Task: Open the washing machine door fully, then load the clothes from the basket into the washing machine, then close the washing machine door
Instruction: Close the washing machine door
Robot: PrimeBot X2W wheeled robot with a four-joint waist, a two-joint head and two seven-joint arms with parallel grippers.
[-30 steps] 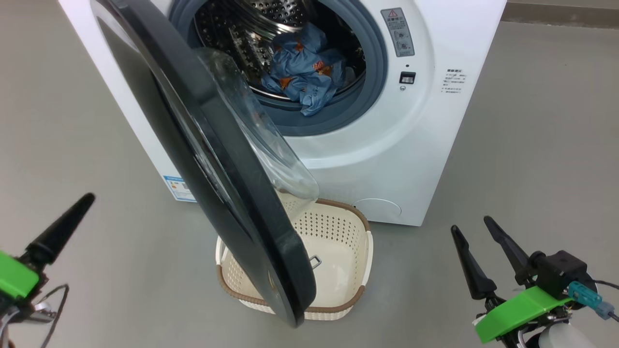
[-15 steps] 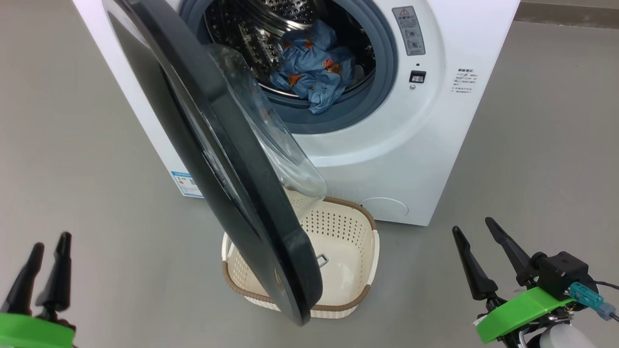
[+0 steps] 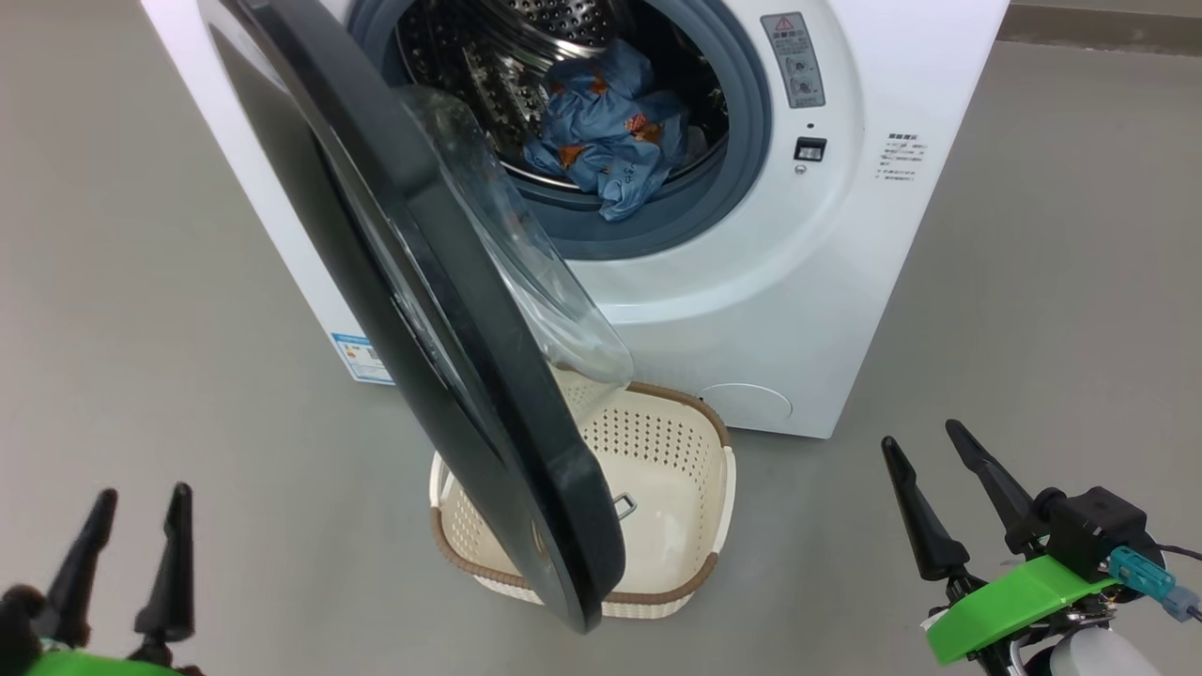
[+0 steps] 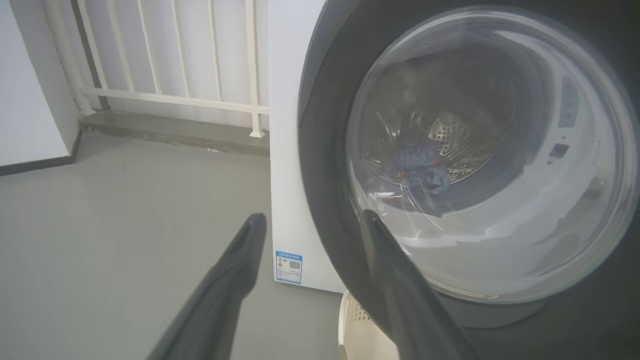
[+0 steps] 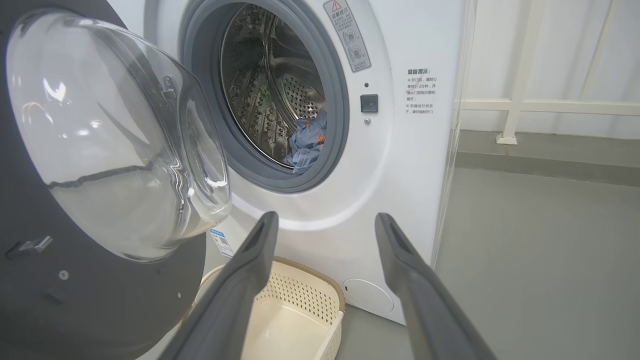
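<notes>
The white washing machine [image 3: 845,282] stands ahead with its door [image 3: 451,310] swung about halfway out, black rim and clear glass bowl [image 5: 115,135] hanging over the basket [image 3: 657,441]. Light blue clothes [image 3: 606,131] lie in the steel drum, one fold drooping onto the grey gasket; they also show as clothes [image 5: 307,142] and, through the glass, clothes [image 4: 417,167]. The basket [image 5: 300,300] looks empty. My left gripper [image 3: 141,493] is open at the lower left, facing the door's outer face [image 4: 325,150]. My right gripper [image 3: 920,434] is open at the lower right, empty, with its fingers toward the machine front.
Bare grey floor [image 3: 141,235] surrounds the machine. A white railing [image 4: 175,95] on a low grey step runs behind it, and a white wall [image 4: 30,100] stands at the far left. The door's lower edge blocks the basket's left half.
My left gripper has turned its fingers upward and shifted right and lower in the head view. The camera shifted a little early on. The door, clothes and right gripper stay put.
</notes>
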